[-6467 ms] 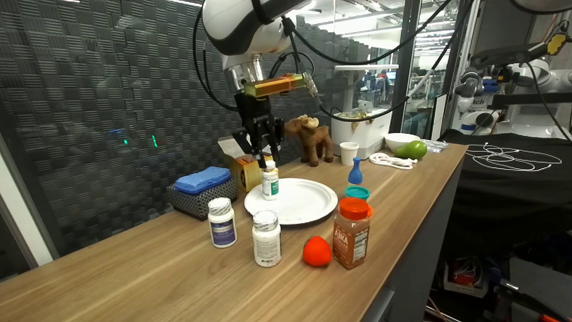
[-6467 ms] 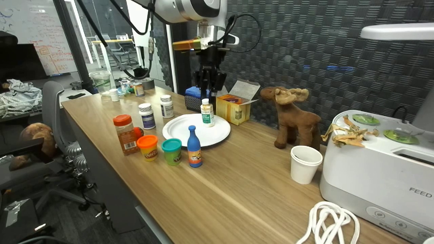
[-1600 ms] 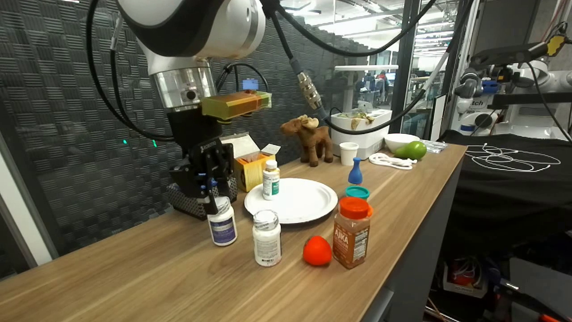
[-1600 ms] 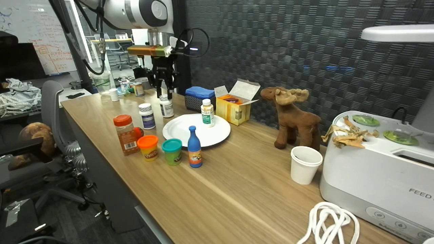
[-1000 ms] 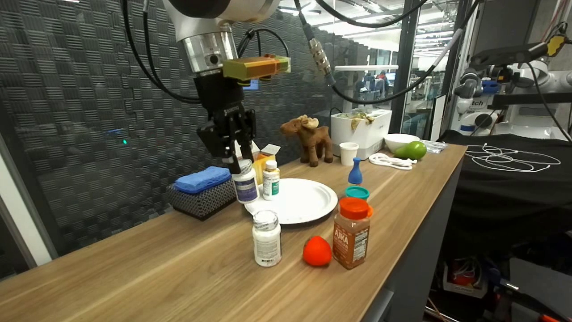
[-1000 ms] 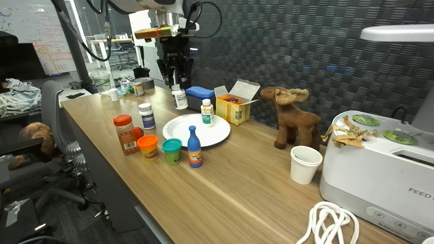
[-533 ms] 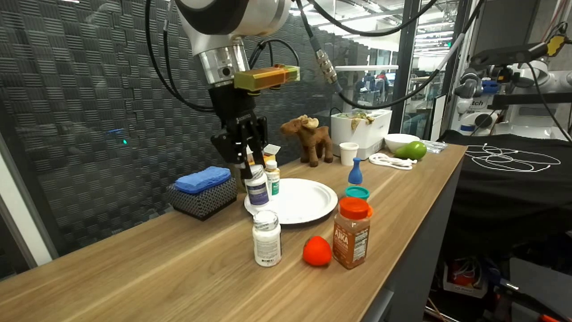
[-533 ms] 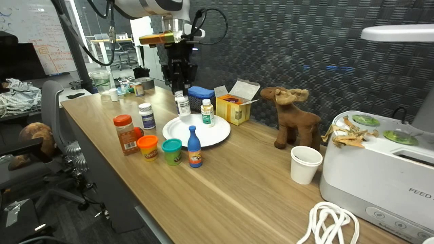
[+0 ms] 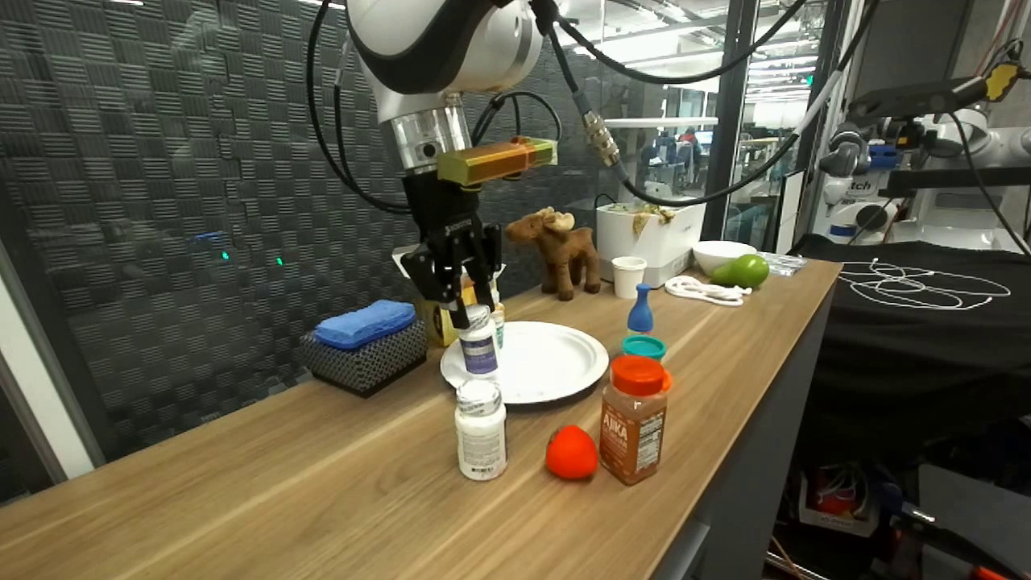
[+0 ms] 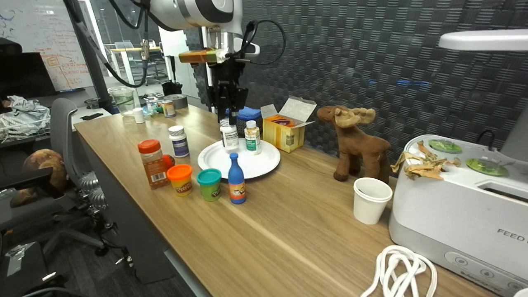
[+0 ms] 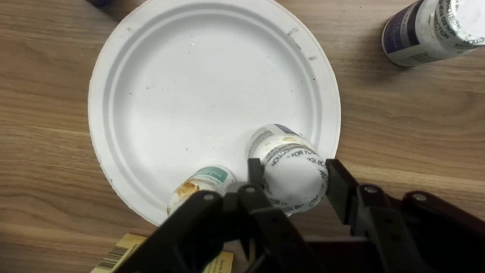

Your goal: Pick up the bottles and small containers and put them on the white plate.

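Note:
My gripper (image 9: 474, 308) is shut on the cap of a white bottle with a purple label (image 9: 481, 354), also in the wrist view (image 11: 295, 182). The bottle is upright over the near-left part of the white plate (image 10: 264, 165); I cannot tell whether its base touches. A green-labelled bottle (image 10: 252, 144) stands beside it on the plate. Another white bottle (image 9: 482, 439) stands on the table beside the plate. A red-capped spice jar (image 9: 634, 427), an orange-lidded tub (image 10: 180, 181), a teal-lidded tub (image 10: 209, 187) and a blue toy bottle (image 10: 236, 181) stand on the table.
A red round object (image 9: 572, 453) lies by the spice jar. An open yellow box (image 10: 284, 134) and a dark basket with a blue cloth (image 9: 364, 346) stand behind the plate. A plush moose (image 10: 359, 144), paper cups (image 10: 371, 202) and a white appliance (image 10: 462, 214) are farther along.
My gripper left the green-labelled bottle on the plate and took hold of the purple-labelled bottle on the table. It lifted that bottle, carried it over the plate and lowered it beside the green-labelled one.

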Tool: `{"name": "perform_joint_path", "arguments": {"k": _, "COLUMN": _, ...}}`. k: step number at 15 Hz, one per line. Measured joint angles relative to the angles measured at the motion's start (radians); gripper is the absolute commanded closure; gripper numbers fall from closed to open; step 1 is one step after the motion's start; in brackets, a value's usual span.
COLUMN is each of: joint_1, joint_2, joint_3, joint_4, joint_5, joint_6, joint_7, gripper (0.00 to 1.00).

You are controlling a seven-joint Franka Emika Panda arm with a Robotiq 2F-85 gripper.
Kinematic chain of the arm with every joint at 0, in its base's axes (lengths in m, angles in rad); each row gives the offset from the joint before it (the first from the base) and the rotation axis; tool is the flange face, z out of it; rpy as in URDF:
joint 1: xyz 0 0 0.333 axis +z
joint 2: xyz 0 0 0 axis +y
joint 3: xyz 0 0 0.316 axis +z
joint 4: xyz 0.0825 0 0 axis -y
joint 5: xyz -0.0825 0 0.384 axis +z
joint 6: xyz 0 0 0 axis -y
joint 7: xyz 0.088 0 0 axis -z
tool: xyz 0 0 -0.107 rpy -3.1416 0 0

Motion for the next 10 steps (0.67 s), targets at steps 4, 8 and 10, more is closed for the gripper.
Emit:
{"name": "perform_joint_path", "arguments": {"k": 4, "joint_1": -0.016, "joint_2": 0.014, "joint_3": -0.002, "joint_4": -0.01, "joint_5": 0.036, "joint_6": 0.016, "joint_7": 0.021, "gripper": 0.8}}
{"name": "perform_joint_path", "arguments": {"k": 8, "joint_1": -0.02, "joint_2": 0.015, "joint_3": -0.009, "joint_4": -0.013, "joint_5": 0.046, "joint_6": 0.04, "joint_7": 0.046, "gripper": 0.3}}
{"name": "perform_joint_path", "arguments": {"k": 10, "joint_1": -0.02, "joint_2": 0.015, "joint_3": -0.01, "joint_4": -0.013, "joint_5": 0.046, "joint_6": 0.044, "joint_7": 0.051, "gripper": 0.23}}
